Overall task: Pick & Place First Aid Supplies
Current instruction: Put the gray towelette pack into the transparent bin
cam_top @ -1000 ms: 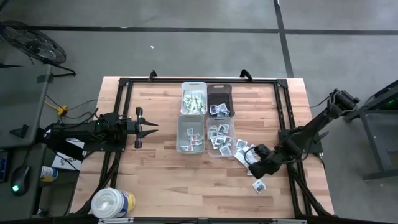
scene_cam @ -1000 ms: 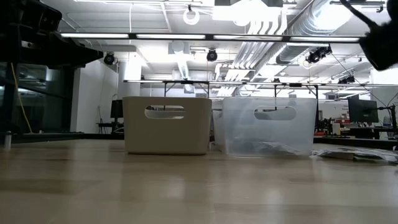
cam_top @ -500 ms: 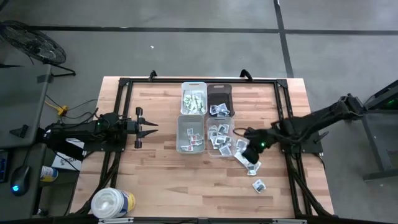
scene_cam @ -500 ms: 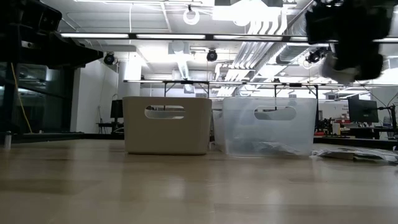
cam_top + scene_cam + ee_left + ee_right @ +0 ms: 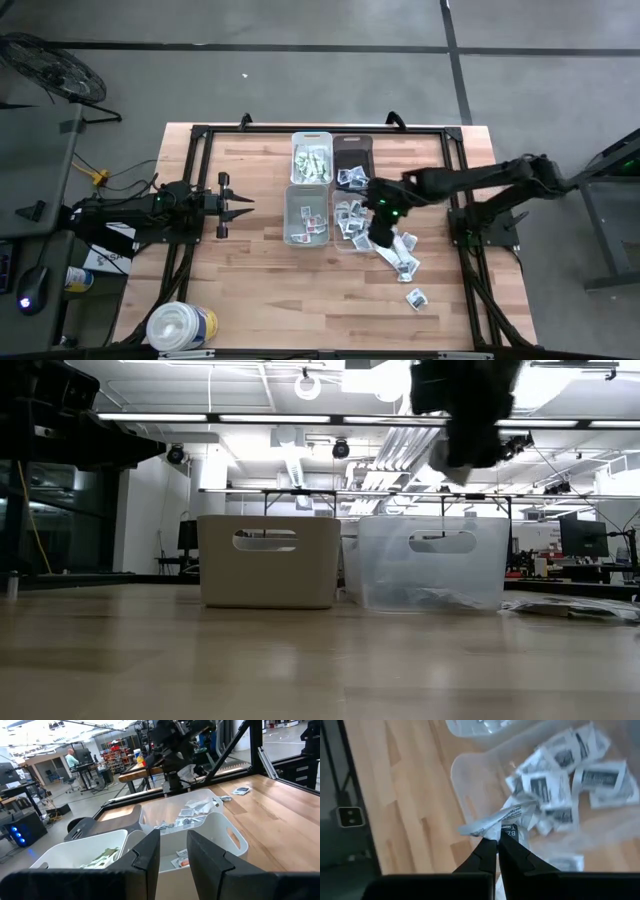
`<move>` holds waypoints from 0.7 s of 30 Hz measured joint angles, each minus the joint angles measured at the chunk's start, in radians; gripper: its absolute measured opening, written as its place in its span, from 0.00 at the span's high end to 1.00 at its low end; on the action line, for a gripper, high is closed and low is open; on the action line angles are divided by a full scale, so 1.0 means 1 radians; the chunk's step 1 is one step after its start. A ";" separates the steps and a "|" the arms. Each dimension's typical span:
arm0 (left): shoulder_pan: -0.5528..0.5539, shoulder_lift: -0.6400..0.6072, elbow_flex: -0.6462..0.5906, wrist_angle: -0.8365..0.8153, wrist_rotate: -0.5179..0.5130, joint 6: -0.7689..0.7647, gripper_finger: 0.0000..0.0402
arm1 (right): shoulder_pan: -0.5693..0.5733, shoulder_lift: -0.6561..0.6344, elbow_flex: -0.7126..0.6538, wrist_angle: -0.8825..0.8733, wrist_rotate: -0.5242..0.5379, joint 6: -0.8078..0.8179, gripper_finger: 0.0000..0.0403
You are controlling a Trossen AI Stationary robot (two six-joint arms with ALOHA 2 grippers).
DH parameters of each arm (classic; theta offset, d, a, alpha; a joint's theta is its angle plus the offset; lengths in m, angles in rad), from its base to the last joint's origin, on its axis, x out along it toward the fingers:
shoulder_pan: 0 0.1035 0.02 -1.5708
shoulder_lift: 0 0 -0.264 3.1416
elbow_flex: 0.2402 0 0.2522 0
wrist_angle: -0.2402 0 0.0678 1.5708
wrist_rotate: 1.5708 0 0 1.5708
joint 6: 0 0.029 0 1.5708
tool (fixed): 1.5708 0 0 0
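Right arm extended from the 3 o'clock edge of the bench (image 5: pixel 250 290) toward its centre, elbow raised near the frame upright, forearm nearly level. Its right end effector (image 5: pixel 497 840) hangs above the clear bin (image 5: pixel 354 222) at the 3 o'clock side of the bin cluster, fingers pressed together on one small white packet (image 5: pixel 495 820), which droops crumpled from the fingertips. In the low view this end effector (image 5: pixel 468 455) appears high above the bin rim, clear of the bench.

Left arm folded and lying along the 9 o'clock side of the bench; its left end effector (image 5: pixel 238 207) points toward 3 o'clock, well apart from the bins, fingers standing slightly apart with nothing between them.

Four small bins sit together at the bench centre. The clear bin holds many white packets with dark print (image 5: pixel 352 215). The white bin (image 5: pixel 306 215) just beside it at 9 o'clock holds a few packets. A second white bin (image 5: pixel 311 157) toward 12 o'clock holds greenish packets, and the dark bin (image 5: pixel 352 158) beside that one holds a few at its near end.

Loose packets (image 5: pixel 398 252) lie scattered on the bench at the 4 o'clock side of the clear bin, one lone packet (image 5: pixel 416 296) farther toward 5 o'clock. A white round tub (image 5: pixel 180 326) stands at the 7 o'clock corner.
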 joint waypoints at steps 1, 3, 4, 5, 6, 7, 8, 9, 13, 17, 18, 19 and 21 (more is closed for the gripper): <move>0.000 0.000 0.000 0.000 0.000 0.000 0.76 | -0.006 0.030 0.027 -0.009 -0.001 -0.023 1.00; 0.000 0.000 0.000 0.000 0.000 0.000 0.76 | -0.021 0.089 0.079 -0.032 -0.003 -0.062 1.00; 0.000 0.000 0.000 0.000 0.000 0.000 0.76 | -0.028 0.116 0.102 -0.045 -0.006 -0.079 1.00; 0.000 0.000 0.000 0.000 0.000 0.000 0.76 | -0.035 0.142 0.120 -0.058 -0.010 -0.094 1.00; 0.000 0.000 0.000 0.000 0.000 0.000 0.76 | -0.043 0.169 0.137 -0.074 -0.012 -0.106 1.00; 0.000 0.000 0.000 0.000 0.000 0.000 0.76 | -0.051 0.193 0.150 -0.089 -0.012 -0.116 1.00; 0.000 0.000 0.000 0.000 0.000 0.000 0.76 | -0.056 0.216 0.162 -0.106 -0.012 -0.124 1.00; 0.000 0.000 0.000 0.000 0.000 0.000 0.76 | -0.062 0.240 0.172 -0.125 -0.012 -0.129 1.00; 0.000 0.000 0.000 0.000 0.000 0.000 0.76 | -0.072 0.311 0.195 -0.181 -0.012 -0.146 1.00; 0.000 0.000 0.000 0.000 0.000 0.000 0.76 | -0.070 0.350 0.196 -0.196 -0.012 -0.153 0.99; 0.000 0.000 0.000 0.000 0.000 0.000 0.76 | -0.069 0.355 0.196 -0.195 -0.011 -0.153 0.99; 0.000 0.000 0.000 0.000 0.000 0.000 0.76 | -0.068 0.359 0.196 -0.194 -0.008 -0.151 0.99; 0.000 0.000 0.000 0.000 0.000 0.000 0.76 | -0.064 0.362 0.196 -0.198 -0.006 -0.148 0.98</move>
